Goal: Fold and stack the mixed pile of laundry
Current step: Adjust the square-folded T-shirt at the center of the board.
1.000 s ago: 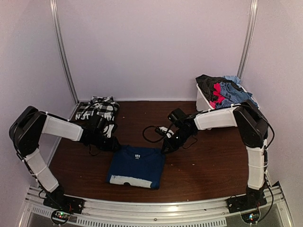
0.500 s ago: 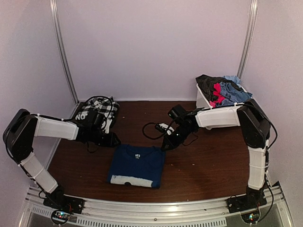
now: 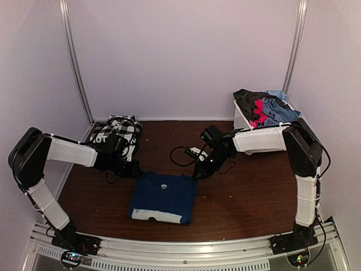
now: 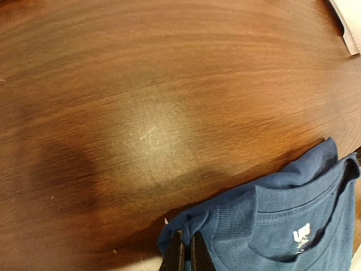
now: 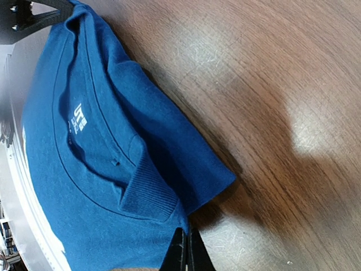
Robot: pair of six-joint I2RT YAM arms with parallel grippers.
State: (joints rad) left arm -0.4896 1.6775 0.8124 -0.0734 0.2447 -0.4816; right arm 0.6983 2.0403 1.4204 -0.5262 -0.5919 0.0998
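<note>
A navy blue shirt (image 3: 162, 197) lies folded flat on the brown table (image 3: 248, 192), collar toward the back. My left gripper (image 3: 135, 169) is at its back left corner and my right gripper (image 3: 197, 174) at its back right corner. In the left wrist view the left gripper (image 4: 187, 251) is shut on a bunched fold of the shirt (image 4: 282, 226). In the right wrist view the right gripper (image 5: 186, 251) is shut on the shirt's edge (image 5: 84, 169) beside the collar. A folded black-and-white checked shirt (image 3: 115, 132) lies at the back left. The remaining garments (image 3: 265, 107), red, light blue and dark, sit heaped at the back right.
The heap sits in a white plastic bin (image 3: 243, 121) against the right wall. A black cable loop (image 3: 179, 156) sticks out from the right arm's wrist, above the table behind the navy shirt. The walls close in the table on three sides.
The left arm's elbow swung out to the left and came back. Both grippers stay at the navy shirt's back corners, and the shirt has barely moved.
</note>
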